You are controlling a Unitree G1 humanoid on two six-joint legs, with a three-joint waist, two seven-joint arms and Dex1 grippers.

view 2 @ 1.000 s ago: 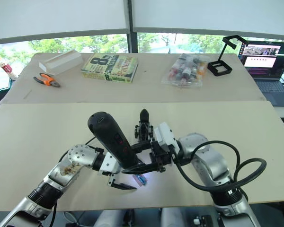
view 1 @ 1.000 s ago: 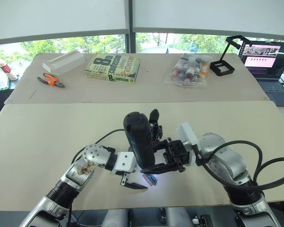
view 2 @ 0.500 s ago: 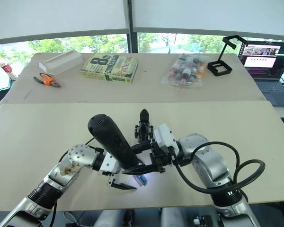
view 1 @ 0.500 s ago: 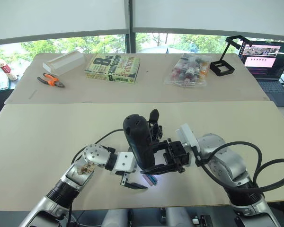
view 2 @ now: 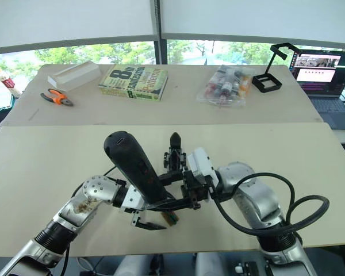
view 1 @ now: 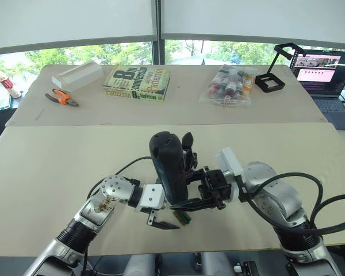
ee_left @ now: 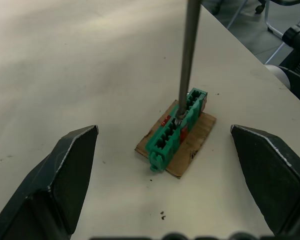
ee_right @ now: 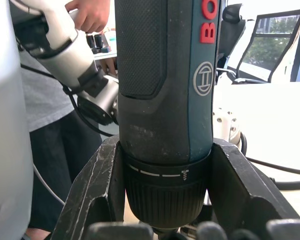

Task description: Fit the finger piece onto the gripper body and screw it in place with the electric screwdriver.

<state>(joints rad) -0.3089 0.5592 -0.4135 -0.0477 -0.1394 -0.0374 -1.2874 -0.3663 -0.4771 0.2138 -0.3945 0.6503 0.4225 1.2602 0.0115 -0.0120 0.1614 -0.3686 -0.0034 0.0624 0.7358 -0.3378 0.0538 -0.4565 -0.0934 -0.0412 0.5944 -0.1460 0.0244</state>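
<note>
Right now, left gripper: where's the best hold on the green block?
Probably the green block's two long side walls, low down, at the end clear of the electric screwdriver bit. The open left gripper flanks it, so close across the narrow width.

- Silver-grey rounded arm shells with black ribbed forearm sections.
- White blocks at each wrist.
- Black cables looping along both arms.
- Black pointed gripper fingers.

Two beige tables, windows with greenery, white blinds
</note>
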